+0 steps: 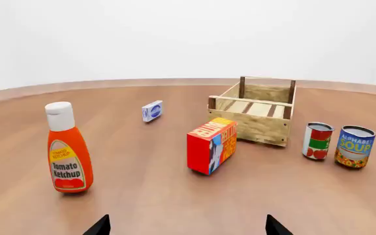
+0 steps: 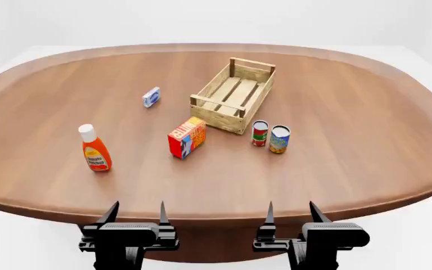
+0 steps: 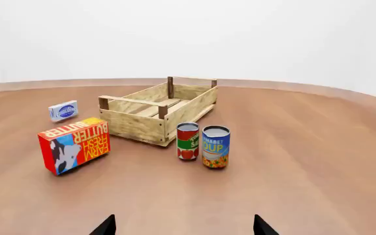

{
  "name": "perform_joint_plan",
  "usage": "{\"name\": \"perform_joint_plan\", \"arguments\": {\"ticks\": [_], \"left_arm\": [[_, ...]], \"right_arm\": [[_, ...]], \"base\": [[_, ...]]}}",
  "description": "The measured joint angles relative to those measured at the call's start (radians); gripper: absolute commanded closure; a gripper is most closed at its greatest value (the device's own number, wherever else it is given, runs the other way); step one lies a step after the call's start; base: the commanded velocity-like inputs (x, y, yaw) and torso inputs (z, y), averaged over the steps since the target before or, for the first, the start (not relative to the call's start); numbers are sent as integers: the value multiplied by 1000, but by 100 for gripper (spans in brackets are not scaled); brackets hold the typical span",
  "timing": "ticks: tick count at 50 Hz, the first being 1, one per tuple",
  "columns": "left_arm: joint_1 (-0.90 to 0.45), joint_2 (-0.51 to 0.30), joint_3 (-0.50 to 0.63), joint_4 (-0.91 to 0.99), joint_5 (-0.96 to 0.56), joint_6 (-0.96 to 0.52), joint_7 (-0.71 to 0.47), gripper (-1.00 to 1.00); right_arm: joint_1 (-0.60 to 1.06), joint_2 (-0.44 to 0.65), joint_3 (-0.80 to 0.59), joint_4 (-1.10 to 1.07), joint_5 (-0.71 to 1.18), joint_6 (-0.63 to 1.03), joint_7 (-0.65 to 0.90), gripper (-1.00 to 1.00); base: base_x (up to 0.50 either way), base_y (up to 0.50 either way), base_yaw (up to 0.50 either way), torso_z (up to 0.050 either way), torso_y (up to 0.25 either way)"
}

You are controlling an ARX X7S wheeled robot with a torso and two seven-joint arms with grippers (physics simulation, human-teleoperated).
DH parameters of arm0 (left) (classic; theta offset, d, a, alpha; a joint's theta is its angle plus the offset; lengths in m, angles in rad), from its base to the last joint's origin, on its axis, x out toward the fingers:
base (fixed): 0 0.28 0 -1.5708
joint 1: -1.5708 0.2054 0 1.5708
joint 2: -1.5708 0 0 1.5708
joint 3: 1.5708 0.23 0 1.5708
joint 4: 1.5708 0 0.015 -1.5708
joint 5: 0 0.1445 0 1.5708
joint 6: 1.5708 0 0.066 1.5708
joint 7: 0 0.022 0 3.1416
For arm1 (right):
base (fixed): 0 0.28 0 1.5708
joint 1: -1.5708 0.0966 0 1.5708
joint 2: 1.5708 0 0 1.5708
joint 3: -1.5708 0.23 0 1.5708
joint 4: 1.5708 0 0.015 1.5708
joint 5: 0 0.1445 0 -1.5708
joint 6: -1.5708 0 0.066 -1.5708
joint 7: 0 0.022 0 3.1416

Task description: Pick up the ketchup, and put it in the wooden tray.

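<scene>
The ketchup (image 2: pixel 94 149) is an orange-red squeeze bottle with a white cap. It stands upright on the left of the table, and in the left wrist view (image 1: pixel 67 149) too. The wooden tray (image 2: pixel 233 95) is a slatted light-wood crate, empty, at the table's middle back; it also shows in the left wrist view (image 1: pixel 253 110) and the right wrist view (image 3: pixel 152 110). My left gripper (image 2: pixel 135 214) is open and empty at the table's near edge, well short of the ketchup. My right gripper (image 2: pixel 291 212) is open and empty at the near edge.
A red and yellow butter box (image 2: pixel 187 138) stands between the ketchup and the tray. A red-labelled can (image 2: pixel 260 133) and a soup can (image 2: pixel 279 139) stand by the tray's near right corner. A small blue and white box (image 2: pixel 151 97) lies left of the tray.
</scene>
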Motion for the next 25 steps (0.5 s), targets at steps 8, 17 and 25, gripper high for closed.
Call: {"name": "perform_joint_plan", "arguments": {"ticks": [8,17,25], "left_arm": [[-2,-15,11,2,-12,-4,-25,-100],[-7,-38,25,2,-27,-12,-59,-100],[-20,-55,44,-2,-26,-20,-84,-100]], "right_arm": [[1,14,-29,4,0,-1,23,-100],[11,32,-69,12,3,11,47,-100],[23,49,-91,14,12,31,63,-100]], "base": [[0,0,0,0,0],[0,-228,0,0,0],[0,-500,0,0,0]]}}
